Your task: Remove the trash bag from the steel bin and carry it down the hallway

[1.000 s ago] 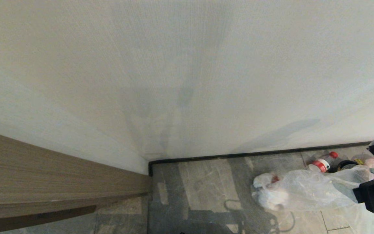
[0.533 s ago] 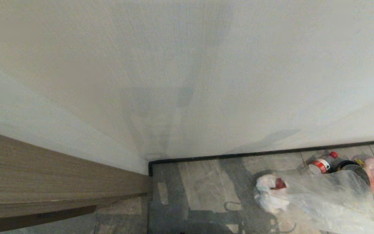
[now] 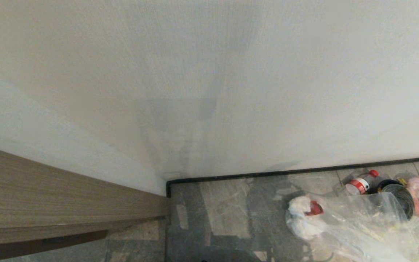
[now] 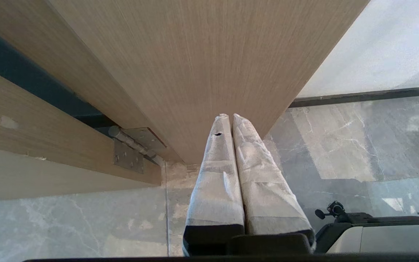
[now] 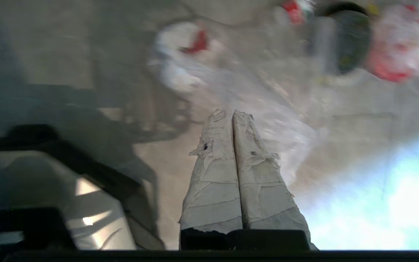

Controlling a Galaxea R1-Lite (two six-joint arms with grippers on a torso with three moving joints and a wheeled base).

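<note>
Currently the right tool (image 5: 232,115) is clenched on nothing, the bag (image 3: 355,222) lies loose on the floor beside the tipped bin (image 3: 400,194), so carrying could be started empty-handed, or trash spilled.

Trash bag (image 3: 355,225) on floor (image 3: 227,211) right of door (image 3: 49,196); steel bin (image 3: 400,198) and bottle (image 3: 360,182) behind it, by wall (image 3: 209,80).
</note>
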